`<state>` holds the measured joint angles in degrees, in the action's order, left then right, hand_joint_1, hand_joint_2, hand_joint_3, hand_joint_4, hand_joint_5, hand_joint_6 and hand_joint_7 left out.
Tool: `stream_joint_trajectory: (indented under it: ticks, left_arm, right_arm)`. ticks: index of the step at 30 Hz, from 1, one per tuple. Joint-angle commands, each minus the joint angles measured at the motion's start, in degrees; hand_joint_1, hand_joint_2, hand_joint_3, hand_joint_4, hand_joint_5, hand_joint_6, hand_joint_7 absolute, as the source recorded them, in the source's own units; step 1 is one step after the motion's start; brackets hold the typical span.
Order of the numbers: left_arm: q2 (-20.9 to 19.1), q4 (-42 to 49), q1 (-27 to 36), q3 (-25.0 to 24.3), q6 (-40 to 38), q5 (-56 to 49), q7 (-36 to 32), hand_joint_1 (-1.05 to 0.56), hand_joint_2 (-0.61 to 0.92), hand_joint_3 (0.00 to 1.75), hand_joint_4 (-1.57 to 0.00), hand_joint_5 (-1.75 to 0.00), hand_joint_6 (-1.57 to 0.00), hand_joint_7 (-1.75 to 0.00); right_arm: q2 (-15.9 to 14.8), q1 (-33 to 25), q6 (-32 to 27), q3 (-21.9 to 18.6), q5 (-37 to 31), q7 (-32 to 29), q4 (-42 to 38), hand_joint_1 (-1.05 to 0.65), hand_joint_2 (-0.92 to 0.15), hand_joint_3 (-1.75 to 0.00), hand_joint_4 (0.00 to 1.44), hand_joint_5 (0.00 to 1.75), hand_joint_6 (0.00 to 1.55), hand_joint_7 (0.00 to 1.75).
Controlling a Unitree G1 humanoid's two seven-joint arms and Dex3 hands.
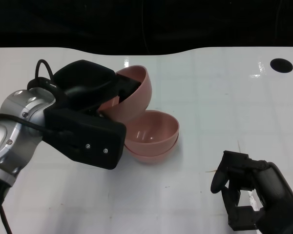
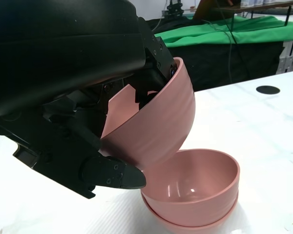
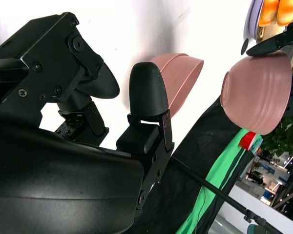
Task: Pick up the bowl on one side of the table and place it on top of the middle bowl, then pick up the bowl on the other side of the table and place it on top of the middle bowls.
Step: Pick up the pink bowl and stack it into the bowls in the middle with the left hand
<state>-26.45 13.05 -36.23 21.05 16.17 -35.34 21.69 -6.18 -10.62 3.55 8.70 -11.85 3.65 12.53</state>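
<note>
Two pink bowls sit nested as a stack [image 1: 152,134] at the table's middle; the stack shows again in the left wrist view [image 2: 195,195] and the right wrist view [image 3: 180,80]. My left hand [image 1: 88,114] grips a third pink bowl [image 1: 134,95] by its rim, tilted steeply on its side, just above and to the left of the stack. That held bowl [image 2: 156,122] hangs over the stack's far rim, and it appears too in the right wrist view [image 3: 259,92]. My right hand [image 1: 249,195] hovers at the front right, fingers apart, holding nothing.
The white table [image 1: 224,107] has a dark round hole [image 1: 282,65] at the back right and another at the far left edge. Black backdrop runs behind the table's far edge. Green cloth [image 2: 234,29] lies beyond the table.
</note>
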Motion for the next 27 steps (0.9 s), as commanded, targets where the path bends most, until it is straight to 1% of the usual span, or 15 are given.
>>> stream_joint_trajectory:
  ticks: [1,8,14,17,19,22,23,24,25,26,27]
  left_arm:
    - [0.5,0.98,-1.56,0.59,0.86,0.47,0.5,-0.2,0.71,0.59,-0.8,-1.75,-0.62,-1.74]
    - [2.01,2.75,-2.65,1.77,2.7,0.03,0.05,-0.2,0.71,0.61,-0.77,-1.75,-0.61,-1.75]
    - [2.52,5.48,-4.44,3.2,5.19,-0.92,-0.27,-0.2,0.71,0.63,-0.77,-1.75,-0.61,-1.74]
    - [2.66,7.09,-5.34,4.05,6.49,-1.55,-0.61,-0.21,0.7,0.6,-0.78,-1.75,-0.62,-1.71]
    - [2.84,8.07,-5.83,4.5,7.08,-1.74,-0.56,-0.21,0.72,0.54,-0.77,-1.75,-0.63,-1.68]
    - [3.01,9.21,-6.73,5.67,7.59,-3.18,-0.43,-0.23,0.78,0.44,-0.78,-1.75,-0.63,-1.68]
    - [3.14,9.51,-6.97,5.97,7.65,-3.58,-0.44,-0.25,0.82,0.36,-0.75,-1.75,-0.67,-1.52]
    - [3.22,9.72,-7.16,6.26,7.7,-3.91,-0.42,-0.28,0.87,0.22,-0.75,-1.68,-0.75,-1.18]
    - [3.28,9.98,-7.34,6.55,7.86,-4.17,-0.48,-0.29,0.9,0.16,-0.76,-1.61,-0.82,-0.93]
    - [3.32,10.19,-7.59,6.92,7.93,-4.59,-0.38,-0.3,0.91,0.12,-0.78,-1.5,-0.89,-0.69]
    - [3.33,10.42,-7.85,7.26,8.04,-5.0,-0.23,-0.3,0.92,0.09,-0.82,-1.36,-0.99,-0.43]
  right_arm:
    - [0.0,-0.48,-0.76,-0.32,0.39,-0.01,1.04,0.01,-0.33,-1.52,0.95,1.75,0.76,1.58]
    - [-0.11,-0.3,-0.13,-0.3,0.22,-0.18,0.49,0.01,-0.33,-1.51,0.95,1.75,0.77,1.58]
    - [-0.01,-0.27,-0.43,-0.31,0.45,-0.04,0.57,0.0,-0.32,-1.52,0.95,1.75,0.77,1.57]
    - [-0.01,-0.28,-0.37,-0.22,0.2,-0.19,0.61,0.0,-0.32,-1.52,0.95,1.75,0.77,1.57]
    - [-0.12,-0.26,-0.03,-0.17,-0.01,-0.27,0.49,0.0,-0.32,-1.52,0.95,1.75,0.77,1.57]
    - [-0.2,-0.2,0.52,-0.17,-0.05,-0.34,0.14,0.0,-0.32,-1.52,0.94,1.75,0.77,1.57]
    - [-0.22,-0.2,0.55,-0.15,-0.16,-0.4,0.14,0.01,-0.32,-1.52,0.94,1.75,0.77,1.57]
    - [-0.25,-0.26,0.65,-0.13,-0.28,-0.45,0.17,0.01,-0.32,-1.53,0.94,1.75,0.77,1.57]
    - [-0.26,-0.32,0.73,-0.1,-0.35,-0.49,0.21,0.01,-0.32,-1.53,0.94,1.75,0.77,1.57]
    - [-0.24,-0.38,0.56,-0.08,-0.37,-0.46,0.36,0.01,-0.32,-1.53,0.94,1.75,0.77,1.57]
    - [-0.23,-0.4,0.48,-0.06,-0.36,-0.43,0.43,0.01,-0.32,-1.53,0.94,1.75,0.77,1.57]
